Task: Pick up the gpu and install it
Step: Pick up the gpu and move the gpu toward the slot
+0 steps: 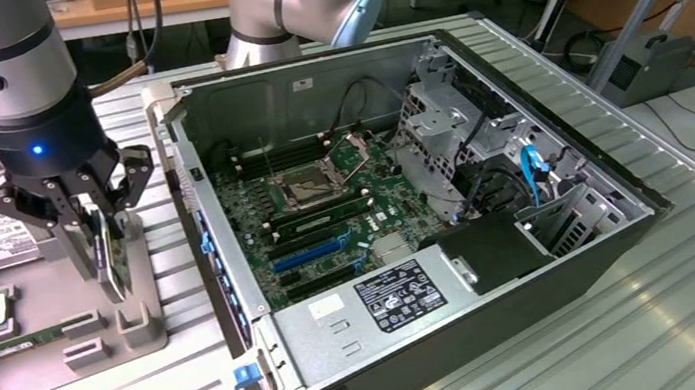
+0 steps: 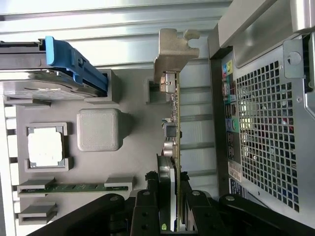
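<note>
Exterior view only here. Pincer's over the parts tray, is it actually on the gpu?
Observer: Yes. Wrist view has the pincer closed on the gpu, one finger on each face.
Operator: Bracket end?
Observer: Its silver bracket is at the end away from the pincer.
Operator: Clearance to the case?
Observer: The perforated rear panel runs alongside the card, with a visible gap.

Exterior view looks down from above, fairly far, onto open case (image 1: 306, 84) and tray (image 1: 52, 299); wrist view sits close behind the gripper (image 2: 168, 194), facing seemingly straight down; both share tray and case edge.
</note>
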Controlling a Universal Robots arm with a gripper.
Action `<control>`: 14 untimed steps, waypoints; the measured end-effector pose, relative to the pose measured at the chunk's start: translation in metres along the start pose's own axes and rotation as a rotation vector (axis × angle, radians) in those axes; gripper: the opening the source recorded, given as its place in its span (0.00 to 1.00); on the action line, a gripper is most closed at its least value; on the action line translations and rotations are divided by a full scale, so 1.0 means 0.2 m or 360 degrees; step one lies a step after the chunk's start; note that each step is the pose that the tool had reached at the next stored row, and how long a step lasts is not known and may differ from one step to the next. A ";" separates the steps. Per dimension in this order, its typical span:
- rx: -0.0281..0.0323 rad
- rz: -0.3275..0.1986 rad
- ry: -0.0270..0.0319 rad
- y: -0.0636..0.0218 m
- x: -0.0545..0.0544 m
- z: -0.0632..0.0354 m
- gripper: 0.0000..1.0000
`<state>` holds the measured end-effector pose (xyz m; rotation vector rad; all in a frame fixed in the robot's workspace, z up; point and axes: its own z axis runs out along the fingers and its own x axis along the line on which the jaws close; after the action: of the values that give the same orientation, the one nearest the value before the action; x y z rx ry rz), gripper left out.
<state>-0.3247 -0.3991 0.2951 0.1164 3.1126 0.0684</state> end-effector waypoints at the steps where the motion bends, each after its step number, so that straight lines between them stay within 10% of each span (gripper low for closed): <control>1: 0.00000 0.0000 0.00000 0.000 0.00 -0.005 0.27; 14: 0.00000 0.0000 -0.00001 0.003 0.00 -0.068 0.27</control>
<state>-0.3247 -0.3990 0.3087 0.1165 3.1125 0.0684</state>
